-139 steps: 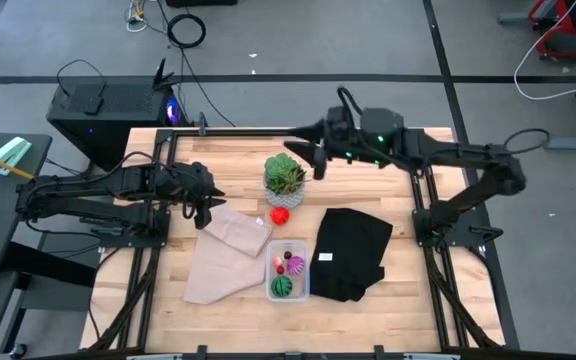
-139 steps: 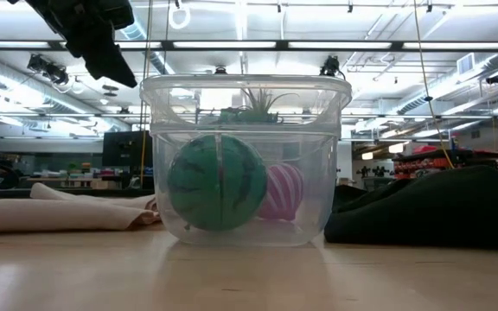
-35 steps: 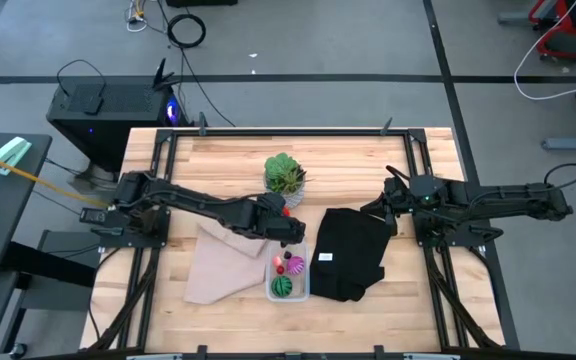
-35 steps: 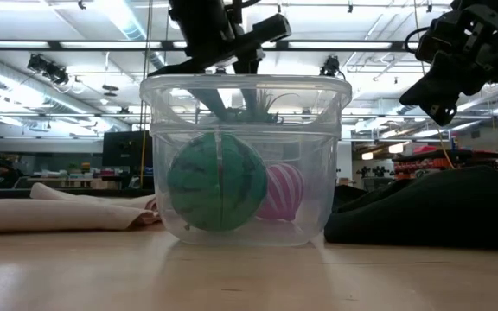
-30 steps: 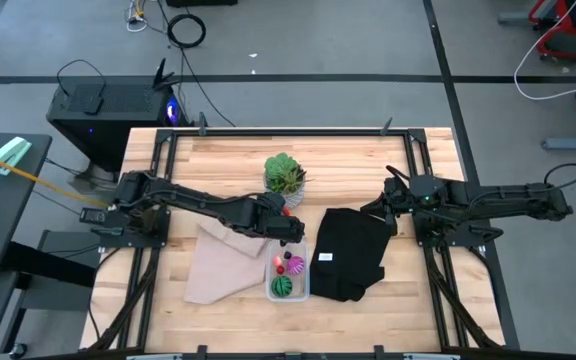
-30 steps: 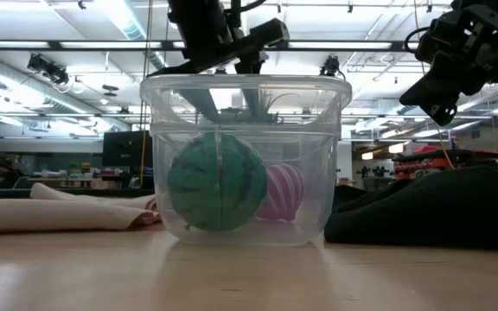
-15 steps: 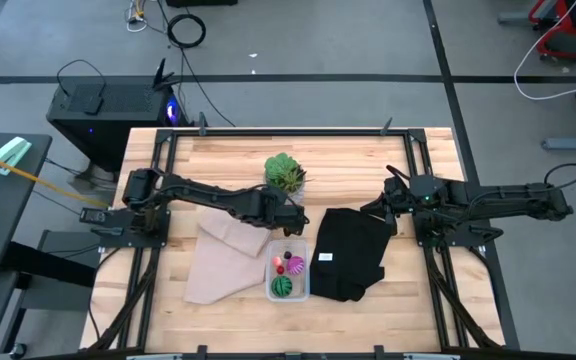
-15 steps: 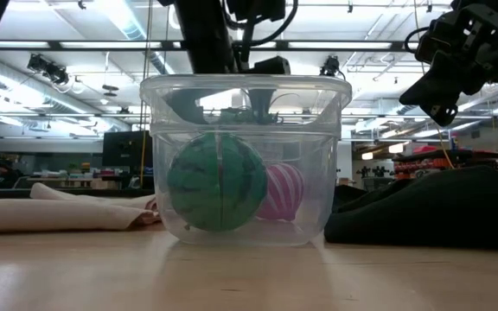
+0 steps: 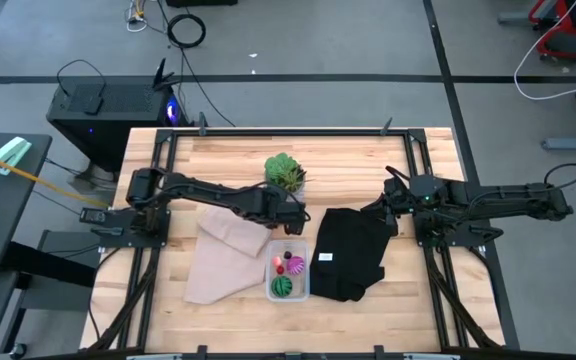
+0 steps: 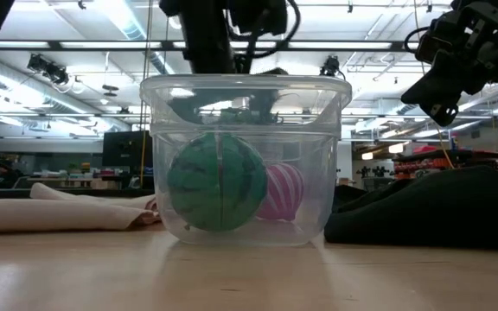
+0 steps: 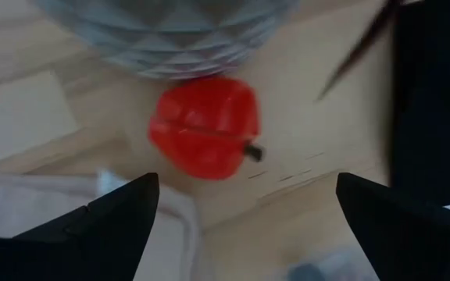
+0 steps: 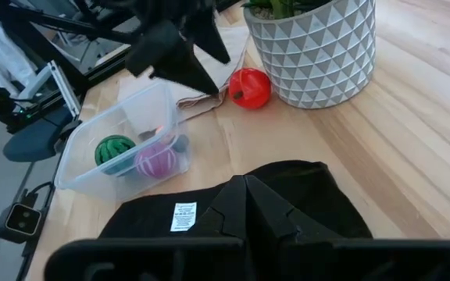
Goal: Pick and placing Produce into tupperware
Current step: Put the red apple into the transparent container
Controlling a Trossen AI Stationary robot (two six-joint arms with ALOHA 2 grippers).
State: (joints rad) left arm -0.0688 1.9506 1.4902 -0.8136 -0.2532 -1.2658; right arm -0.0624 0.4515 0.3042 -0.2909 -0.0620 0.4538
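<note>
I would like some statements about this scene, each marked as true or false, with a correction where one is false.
1. The red toy fruit lies on the wooden table beside the white patterned plant pot. True.
2. The left gripper is shut on the red toy fruit. False: its fingers are open, apart from the fruit.
3. The dark green striped ball is inside the clear plastic container. True.
4. The magenta striped ball lies on the black cloth. False: it is in the container.
5. The right gripper holds the black cloth. False: it is shut, with nothing seen held.
</note>
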